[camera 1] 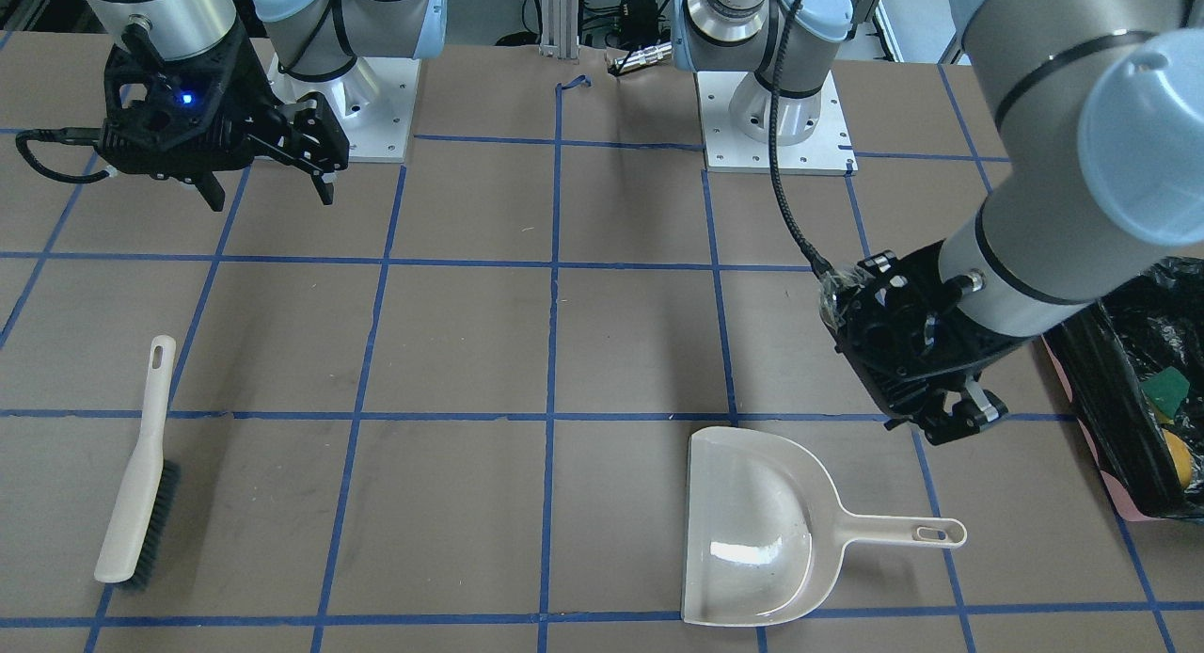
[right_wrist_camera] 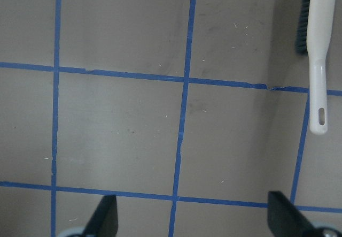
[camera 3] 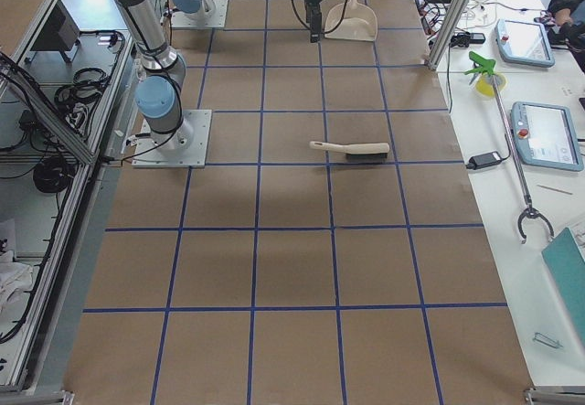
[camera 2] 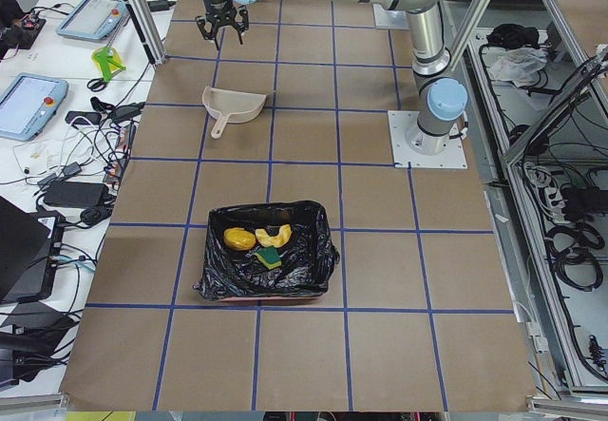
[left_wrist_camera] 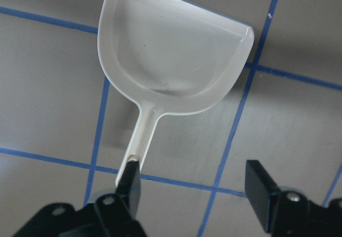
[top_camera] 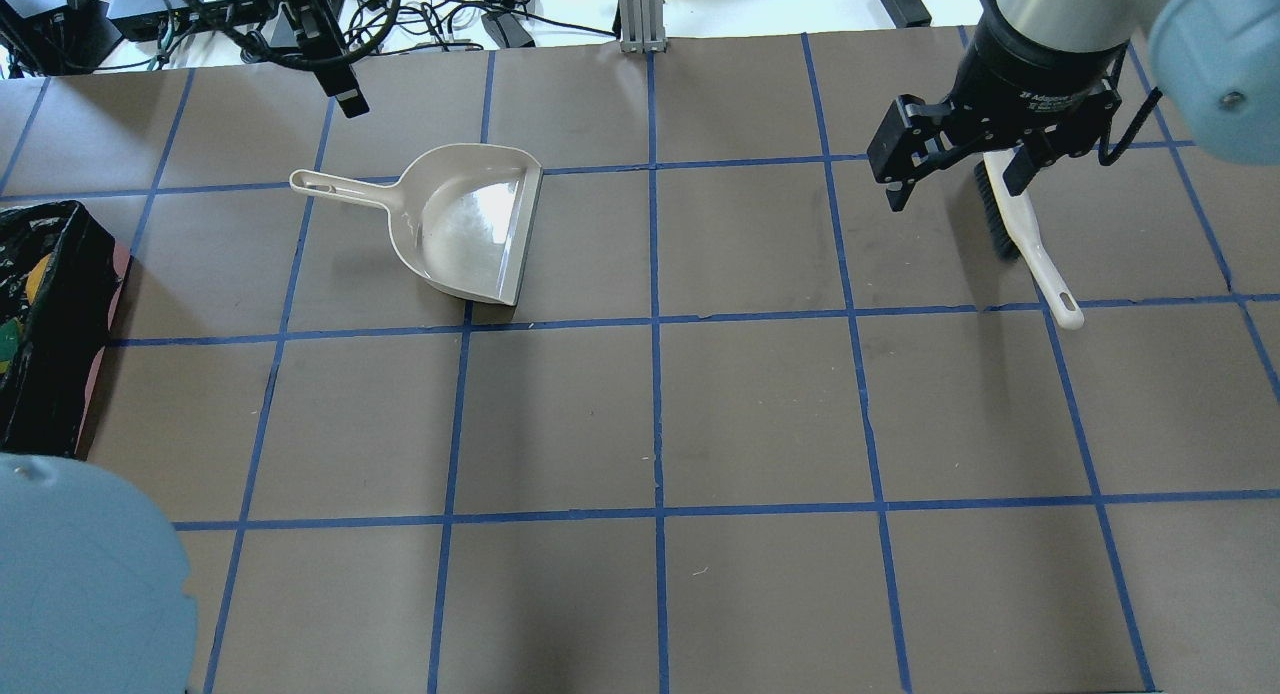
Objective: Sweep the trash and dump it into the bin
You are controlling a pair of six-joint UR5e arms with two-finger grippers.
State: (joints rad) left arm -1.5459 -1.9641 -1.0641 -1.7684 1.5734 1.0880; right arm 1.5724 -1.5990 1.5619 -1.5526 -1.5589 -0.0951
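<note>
The trash lies inside the bin (camera 2: 266, 269), a pink box lined with a black bag. There I see the golden-brown potato (camera 2: 238, 239), a yellow curved piece (camera 2: 277, 235) and a green-backed piece (camera 2: 269, 260). The bin stands on the table on my left (camera 1: 1101, 371). My left gripper (left_wrist_camera: 195, 186) is open and empty, hovering just past the handle end of the empty beige dustpan (left_wrist_camera: 171, 55). My right gripper (right_wrist_camera: 195, 218) is open and empty, raised above the table beside the brush (right_wrist_camera: 320, 50).
The dustpan (camera 1: 752, 531) lies flat with its handle toward the bin. The brush (camera 1: 136, 474) lies flat on the far right side of the table. Blue tape lines grid the brown table top (top_camera: 650, 424). Cables and devices lie beyond the table's far edge.
</note>
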